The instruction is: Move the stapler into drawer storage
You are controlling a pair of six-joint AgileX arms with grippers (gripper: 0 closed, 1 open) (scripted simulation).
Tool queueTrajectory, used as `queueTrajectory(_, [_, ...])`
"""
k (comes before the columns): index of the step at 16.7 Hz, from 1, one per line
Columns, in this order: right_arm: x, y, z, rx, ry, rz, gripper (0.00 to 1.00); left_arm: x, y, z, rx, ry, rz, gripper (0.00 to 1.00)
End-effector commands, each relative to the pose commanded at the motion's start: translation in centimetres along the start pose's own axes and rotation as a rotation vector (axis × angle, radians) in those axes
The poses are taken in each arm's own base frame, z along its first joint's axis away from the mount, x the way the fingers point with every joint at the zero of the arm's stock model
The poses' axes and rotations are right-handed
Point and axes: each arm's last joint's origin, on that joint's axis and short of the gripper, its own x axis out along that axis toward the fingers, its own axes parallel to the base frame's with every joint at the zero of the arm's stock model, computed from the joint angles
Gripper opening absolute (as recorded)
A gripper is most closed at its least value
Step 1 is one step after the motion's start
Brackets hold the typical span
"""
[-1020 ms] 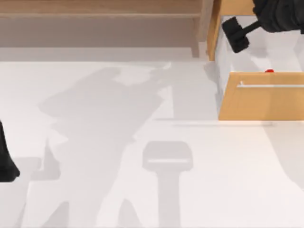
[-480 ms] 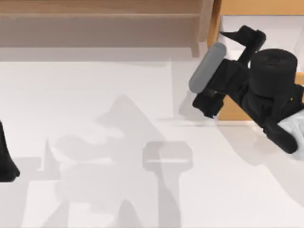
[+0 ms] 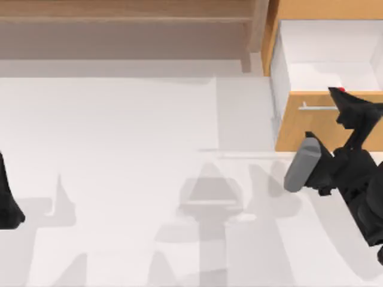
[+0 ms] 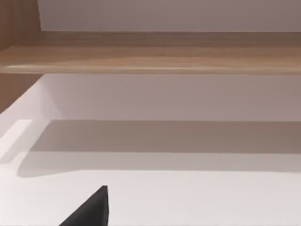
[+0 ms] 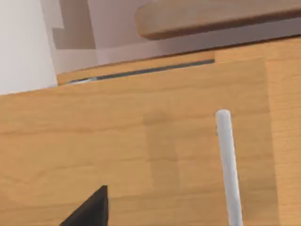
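Now at the drawer front

Now my right gripper (image 3: pixel 353 107) sits at the right side of the table, just in front of the light tan wooden drawer (image 3: pixel 317 128) with the flat front. Its dark fingers (image 3: pixel 344 98) point toward the drawer's upper front edge and overlap the thin horizontal silver bar handle (image 3: pixel 311 107) in the top view. Whether those fingers are spread or pressed together I cannot tell; they merge into one dark shape from above. A grey cylindrical part of my right arm (image 3: pixel 301 163) lies over the white tabletop (image 3: pixel 119 149) just in front of the drawer.

The drawer stands pulled open, its white interior (image 3: pixel 326 60) showing behind the front panel. The small bright red stapler (image 3: pixel 340 89) is inside it, tight against the back of the front panel; I see just a sliver of red beside my fingertip, and I cannot tell whether the two touch.

From my right wrist, the tan wooden front (image 5: pixel 141 155) is very close, with the silver bar handle (image 5: pixel 229 165) crossing it and one dark finger (image 5: pixel 89 209) at the frame's edge.

My left arm (image 3: pixel 7 200) is parked at the table's left edge, near the long brown open shelf (image 3: pixel 125 24) that runs along the back.
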Motion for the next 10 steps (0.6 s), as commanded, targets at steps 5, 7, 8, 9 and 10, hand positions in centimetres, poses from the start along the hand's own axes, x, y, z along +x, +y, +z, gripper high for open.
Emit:
queueTrajectory(5, [-1.6,0.3,-3.6,-0.148,0.193,-0.066,1.0,0.0,0.0,0.0,0.0,0.0,0.0,1.0])
queueTrajectory(7, [-1.7,0.3,-3.9,-0.158,0.21,-0.069,1.0,0.0,0.0,0.0,0.0,0.0,0.0,1.0])
queueTrajectory(8, [-1.7,0.3,-3.9,-0.158,0.21,-0.069,1.0,0.0,0.0,0.0,0.0,0.0,0.0,1.0])
queueTrajectory(9, [-1.7,0.3,-3.9,-0.158,0.21,-0.069,1.0,0.0,0.0,0.0,0.0,0.0,0.0,1.0])
queueTrajectory(10, [-1.7,0.3,-3.9,-0.158,0.21,-0.069,1.0,0.0,0.0,0.0,0.0,0.0,0.0,1.0])
